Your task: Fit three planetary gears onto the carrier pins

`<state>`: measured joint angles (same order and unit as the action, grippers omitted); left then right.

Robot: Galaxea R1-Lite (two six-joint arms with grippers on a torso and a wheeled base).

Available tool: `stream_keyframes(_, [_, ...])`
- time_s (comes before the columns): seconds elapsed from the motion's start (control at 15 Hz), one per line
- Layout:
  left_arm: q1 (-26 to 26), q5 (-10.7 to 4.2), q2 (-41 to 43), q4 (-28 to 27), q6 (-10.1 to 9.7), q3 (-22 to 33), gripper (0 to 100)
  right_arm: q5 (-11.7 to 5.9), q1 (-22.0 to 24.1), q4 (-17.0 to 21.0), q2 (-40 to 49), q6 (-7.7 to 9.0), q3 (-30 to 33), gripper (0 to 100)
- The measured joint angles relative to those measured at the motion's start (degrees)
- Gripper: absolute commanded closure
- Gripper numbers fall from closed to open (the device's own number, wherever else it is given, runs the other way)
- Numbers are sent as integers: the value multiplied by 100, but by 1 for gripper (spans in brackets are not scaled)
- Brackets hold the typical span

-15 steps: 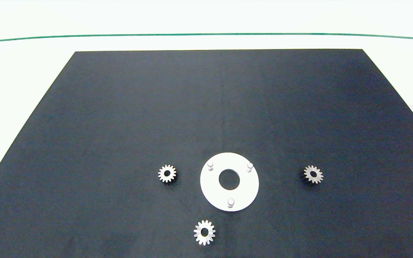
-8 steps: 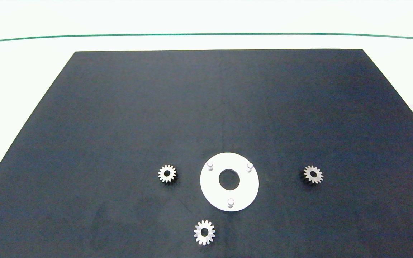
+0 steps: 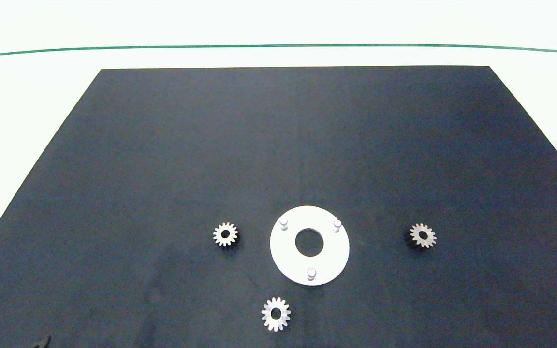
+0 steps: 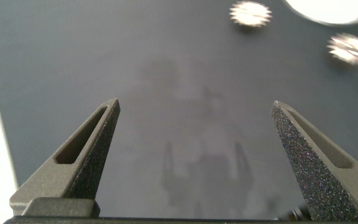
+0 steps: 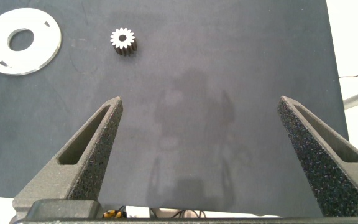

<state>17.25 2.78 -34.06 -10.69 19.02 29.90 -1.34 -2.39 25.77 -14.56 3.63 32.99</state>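
Black mat bears three loose planetary gears around the pinned disc; both tools gape.

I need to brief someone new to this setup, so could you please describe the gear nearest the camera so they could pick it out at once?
On the black mat, find the flat white ring-shaped disc with three pegs. Just below its lower-left edge lies a small silvery metal spur gear. The other two gears flank the disc left and right; this one alone sits at the near edge.
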Motion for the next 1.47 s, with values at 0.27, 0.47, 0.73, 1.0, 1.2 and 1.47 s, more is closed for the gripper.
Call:
stream_keyframes(0.27, [1281,-534,-1081,891,13,28,0,2,5,2,-24,17,-33,0])
stream_keyframes(0.47, [2260,-1120,-1755,1207,-118,33,0,27,5,-9,-90,17,-49,0])
stream_keyframes(0.73, [3170,-1476,-2679,1557,-293,35,0,44,-2,-50,-193,55,-171,0])
stream_keyframes(1.0, [3911,-1824,-3571,2241,-334,55,0,29,0,-66,-261,116,-179,0])
stream_keyframes(1.2, [4214,-1860,-4176,2331,-518,135,0,24,11,-69,-289,204,-177,0])
stream_keyframes(1.47, [4385,-2071,-4929,3111,-588,134,0,-6,13,-146,-316,204,-165,0])
